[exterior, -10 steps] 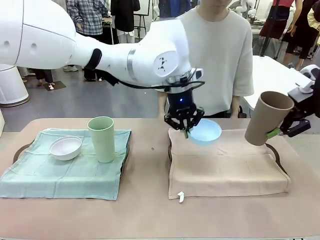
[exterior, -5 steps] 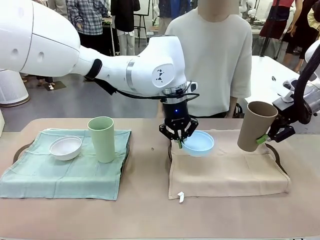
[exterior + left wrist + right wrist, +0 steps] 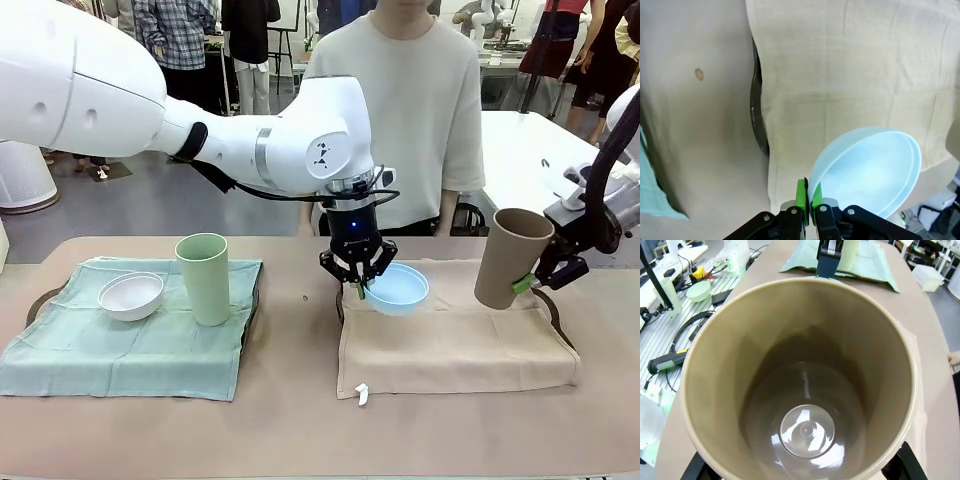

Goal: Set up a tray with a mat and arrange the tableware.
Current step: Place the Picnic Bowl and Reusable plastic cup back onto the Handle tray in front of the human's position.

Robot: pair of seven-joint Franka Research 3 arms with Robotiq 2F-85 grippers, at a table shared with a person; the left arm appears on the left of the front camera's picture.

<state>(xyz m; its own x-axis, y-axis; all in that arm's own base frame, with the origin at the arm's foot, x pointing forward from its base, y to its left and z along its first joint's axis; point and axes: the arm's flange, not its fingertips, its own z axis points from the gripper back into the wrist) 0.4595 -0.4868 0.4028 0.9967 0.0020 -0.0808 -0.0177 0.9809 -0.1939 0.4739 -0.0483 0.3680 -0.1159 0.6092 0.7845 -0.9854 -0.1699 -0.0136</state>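
While the light blue bowl [image 3: 397, 288] has dropped over the last second to just above the beige mat's [image 3: 460, 340] far left corner, we keep our left end effector [image 3: 359, 283] pinched tight on its rim. Our right end effector [image 3: 541, 277] has carried the tan cup [image 3: 510, 257], clamped and tilted, inward over the mat's far right edge. We judge both pieces close to being set down. Across the desk [image 3: 300, 420], the white bowl [image 3: 131, 295] and green cup [image 3: 203, 277] already stand on the green mat [image 3: 120, 355].

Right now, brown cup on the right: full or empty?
Empty. The right wrist view looks straight down into the brown cup and shows its bare, shiny bottom, nothing inside. It hangs slightly tilted above the beige mat.
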